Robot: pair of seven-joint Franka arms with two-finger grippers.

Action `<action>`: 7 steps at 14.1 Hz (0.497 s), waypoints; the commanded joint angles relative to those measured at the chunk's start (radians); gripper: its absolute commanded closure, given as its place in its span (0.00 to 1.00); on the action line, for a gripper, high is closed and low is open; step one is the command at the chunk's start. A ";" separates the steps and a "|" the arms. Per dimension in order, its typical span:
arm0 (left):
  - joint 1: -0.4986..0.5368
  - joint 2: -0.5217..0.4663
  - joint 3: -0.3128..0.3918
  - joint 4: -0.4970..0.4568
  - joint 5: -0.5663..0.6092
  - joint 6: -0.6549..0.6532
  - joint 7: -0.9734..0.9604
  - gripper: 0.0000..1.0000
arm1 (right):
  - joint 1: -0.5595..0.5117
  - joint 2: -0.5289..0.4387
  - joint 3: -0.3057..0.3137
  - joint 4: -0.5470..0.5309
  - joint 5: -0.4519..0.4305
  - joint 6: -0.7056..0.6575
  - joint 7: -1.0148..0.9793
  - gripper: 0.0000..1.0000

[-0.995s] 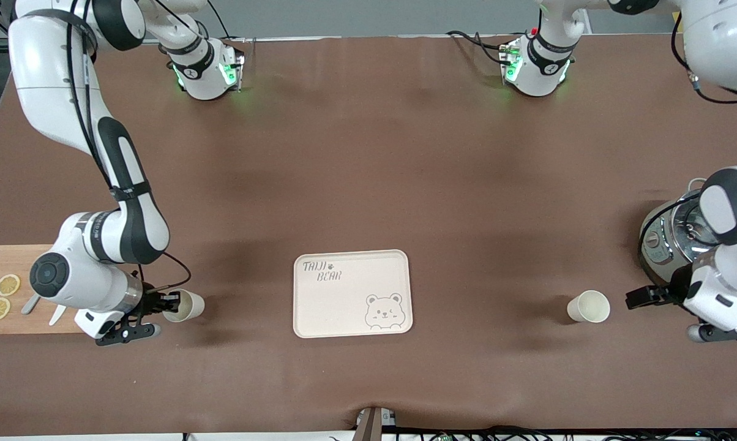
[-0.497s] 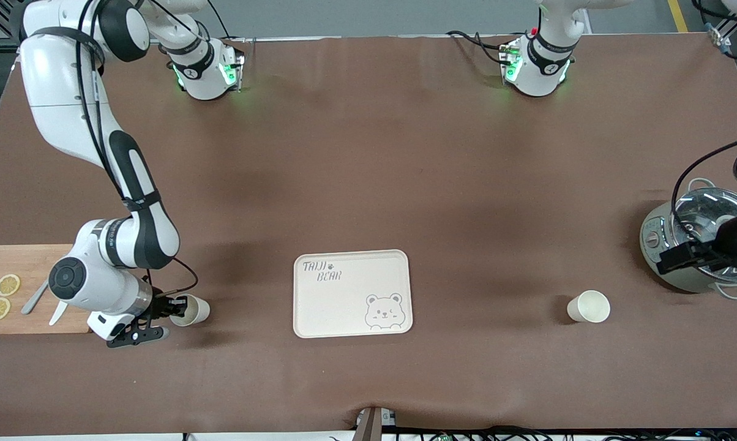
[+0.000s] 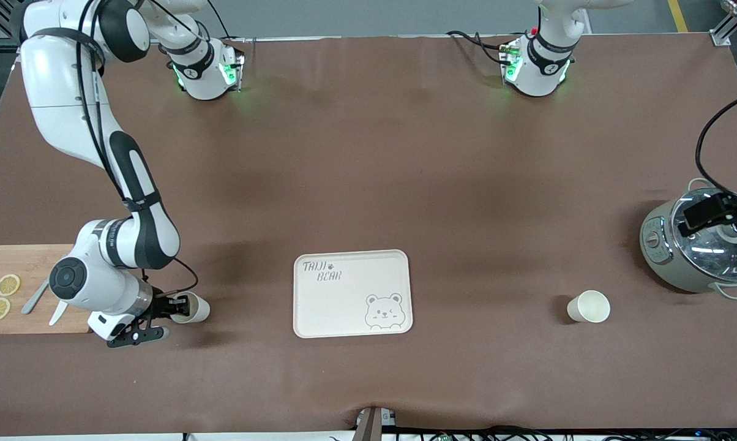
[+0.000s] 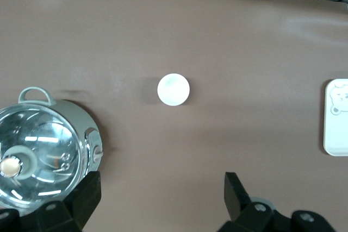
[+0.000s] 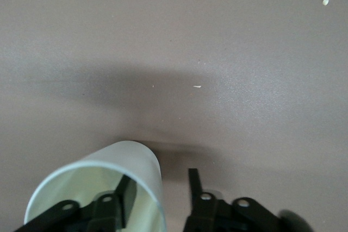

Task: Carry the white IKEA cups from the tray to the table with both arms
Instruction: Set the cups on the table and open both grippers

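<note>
Cream tray (image 3: 351,293) with lettering and a bear drawing, right tool (image 3: 171,308) opening around one cup's (image 3: 191,307) wall, left tool (image 4: 157,199) wide above second cup (image 3: 589,306), brown counter (image 3: 368,184).

On my brown table (image 3: 368,153), a bear-printed tray (image 3: 352,293) sits at lower centre of the front view, a steel pot (image 3: 699,248) at its right edge, a wooden cutting board (image 3: 26,263) with lemon slices (image 3: 2,296) at left.

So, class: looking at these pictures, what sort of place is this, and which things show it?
Probably a robotics lab set up as a mock kitchen. Two robot arms are bolted to a brown-covered table, cables trail along its edge, and kitchenware is staged on it: a bear-printed tray, a rice cooker and a cutting board with lemon slices.
</note>
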 commanded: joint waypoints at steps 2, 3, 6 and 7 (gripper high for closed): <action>0.009 -0.048 -0.009 -0.018 -0.019 -0.039 0.018 0.00 | -0.014 -0.005 0.014 0.004 0.014 -0.002 -0.012 0.00; 0.007 -0.066 -0.008 -0.018 -0.017 -0.039 0.018 0.00 | -0.014 -0.007 0.014 0.004 0.014 -0.004 -0.012 0.00; 0.001 -0.074 -0.008 -0.018 -0.010 -0.039 0.016 0.00 | -0.011 -0.042 0.017 0.015 0.015 -0.088 -0.009 0.00; -0.002 -0.074 -0.008 -0.018 -0.008 -0.040 0.016 0.00 | -0.011 -0.059 0.017 0.021 0.017 -0.124 -0.008 0.00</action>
